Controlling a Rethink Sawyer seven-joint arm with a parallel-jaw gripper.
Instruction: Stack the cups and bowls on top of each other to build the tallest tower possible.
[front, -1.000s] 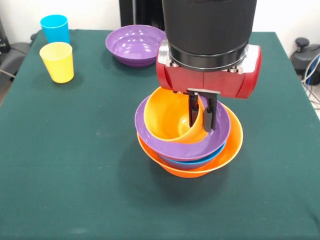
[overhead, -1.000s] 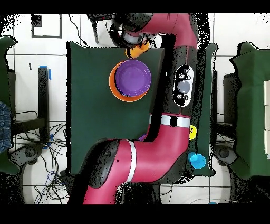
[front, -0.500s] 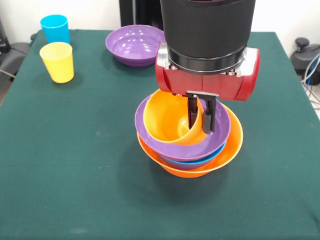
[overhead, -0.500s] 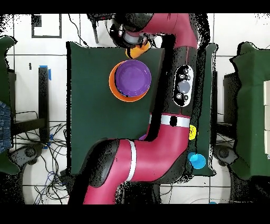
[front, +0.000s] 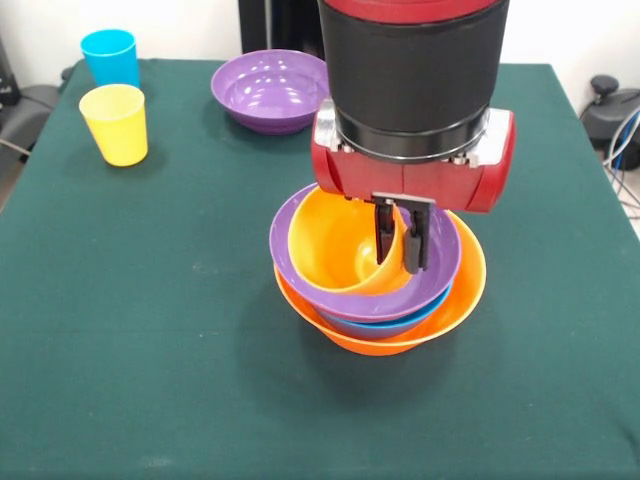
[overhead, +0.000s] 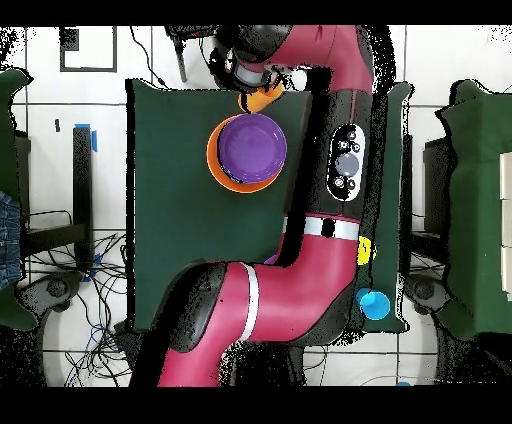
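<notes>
The tower (front: 380, 300) of glossy orange, blue and purple plastic bowls stands mid-tabletop, the tool (front: 397, 238) pinching a tilted orange cup (front: 345, 240) into it, while the second purple bowl (front: 270, 90), yellow cup (front: 115, 122) and light blue cup (front: 110, 57) wait along the far edge.

the arm (overhead: 300, 250) hides most of the second purple bowl (overhead: 270, 260) and part of the yellow cup (overhead: 365, 250) overhead.
</notes>
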